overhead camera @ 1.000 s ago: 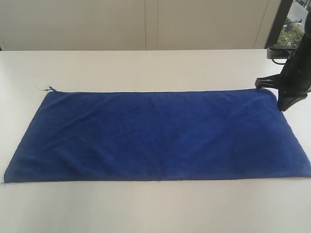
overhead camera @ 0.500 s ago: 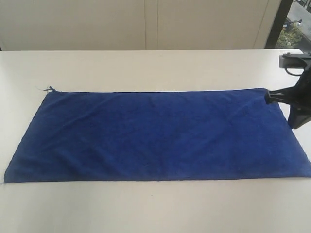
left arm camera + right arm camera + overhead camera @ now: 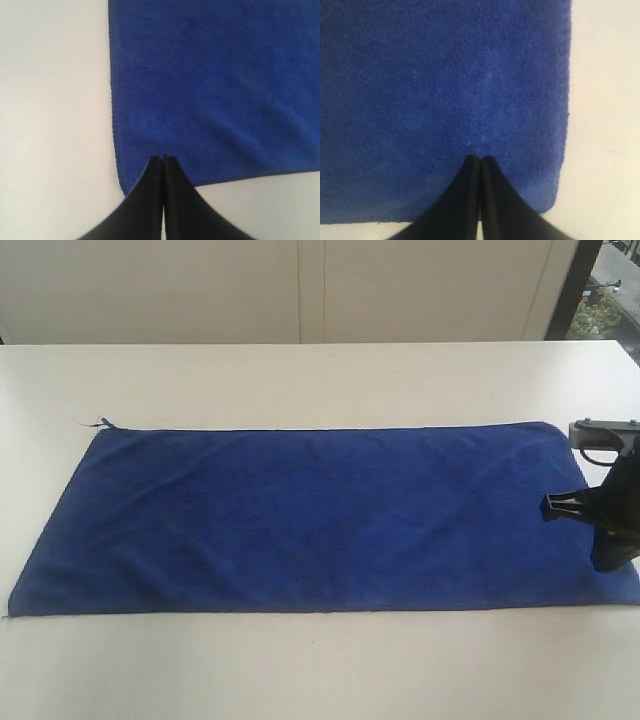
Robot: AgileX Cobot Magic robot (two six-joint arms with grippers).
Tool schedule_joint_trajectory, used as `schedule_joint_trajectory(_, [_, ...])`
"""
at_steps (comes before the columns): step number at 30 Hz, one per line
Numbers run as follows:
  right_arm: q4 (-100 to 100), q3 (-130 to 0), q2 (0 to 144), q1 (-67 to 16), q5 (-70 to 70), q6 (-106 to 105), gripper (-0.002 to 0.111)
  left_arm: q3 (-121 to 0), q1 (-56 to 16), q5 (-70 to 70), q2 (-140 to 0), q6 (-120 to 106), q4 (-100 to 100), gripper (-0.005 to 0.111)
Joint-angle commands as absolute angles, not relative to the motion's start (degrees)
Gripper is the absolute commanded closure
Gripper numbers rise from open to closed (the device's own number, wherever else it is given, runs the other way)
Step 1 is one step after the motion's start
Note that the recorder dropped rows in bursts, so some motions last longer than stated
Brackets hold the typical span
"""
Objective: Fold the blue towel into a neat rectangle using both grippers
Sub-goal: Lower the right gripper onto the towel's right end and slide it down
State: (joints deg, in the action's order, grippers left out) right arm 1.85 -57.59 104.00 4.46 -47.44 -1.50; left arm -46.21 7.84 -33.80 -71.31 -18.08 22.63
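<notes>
On the white surface (image 3: 300,380), the deep-blue rectangular terry towel (image 3: 320,520) lies flat, first fold unbegun; the black left pincer (image 3: 163,158) and right pincer (image 3: 480,158), both clenched empty over a corner each, must open before gripping.

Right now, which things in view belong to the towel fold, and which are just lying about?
Job:
blue towel, spread flat
left end effector, shut, near a towel corner
right end effector, shut, near another corner

Just there:
white table under the towel
pale panels behind
</notes>
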Motion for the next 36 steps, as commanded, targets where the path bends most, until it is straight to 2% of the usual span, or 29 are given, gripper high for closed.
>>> schedule_joint_trajectory(1, [0.85,-56.46,105.38,4.37,-46.70,-1.17,0.108,-45.77,7.51,-34.22,-70.72,-18.06,22.95,0.107])
schedule_joint_trajectory(25, [-1.53,-56.46,105.92,4.37,-51.53,3.02,0.108,-45.77,7.51,-34.22,-70.72,-18.06,22.95,0.107])
schedule_joint_trajectory(36, [0.00,-56.67,101.46,4.37,-45.53,3.02,0.108,-45.77,7.51,-34.22,-70.72,-18.06,22.95,0.107])
